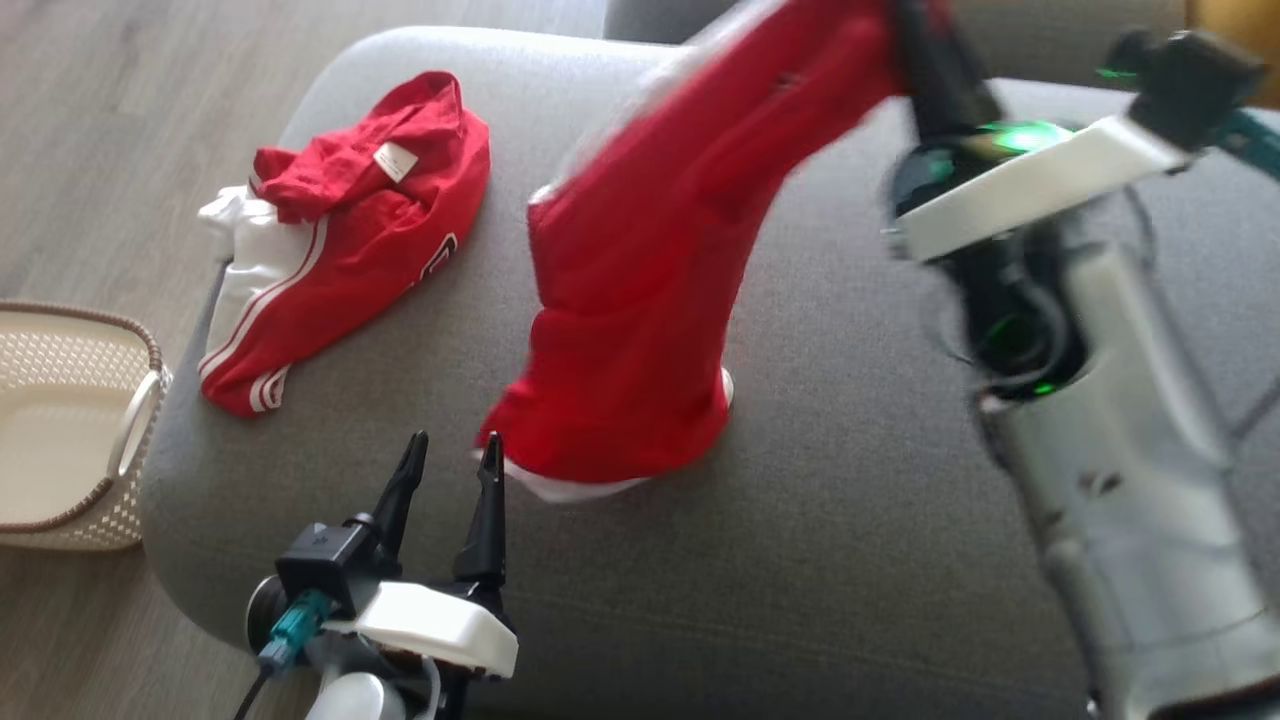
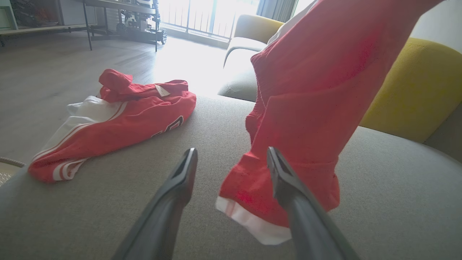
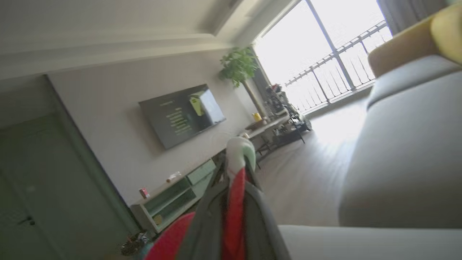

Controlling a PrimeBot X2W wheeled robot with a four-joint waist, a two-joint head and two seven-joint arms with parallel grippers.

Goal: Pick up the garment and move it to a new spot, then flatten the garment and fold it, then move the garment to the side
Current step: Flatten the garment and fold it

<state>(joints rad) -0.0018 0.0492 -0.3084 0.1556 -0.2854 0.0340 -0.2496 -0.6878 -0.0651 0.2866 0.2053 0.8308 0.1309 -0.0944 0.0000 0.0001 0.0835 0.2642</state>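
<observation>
Basket (image 1: 60, 420) sits on the floor at the far left, then a crumpled red-and-white jersey (image 1: 350, 240) on the grey sofa (image 1: 850, 520). The left hand (image 1: 455, 445) is wide open and empty, right by the hem of the red garment (image 1: 650, 300). That garment dangles from the right hand (image 3: 234, 173), which is pinched tight on it, and its bottom edge touches the cushion.

Red garment (image 2: 310, 108) hanging onto grey sofa (image 2: 389, 202) — hem by parted fingers (image 2: 180, 180), crumpled jersey (image 2: 119, 119) beyond
</observation>
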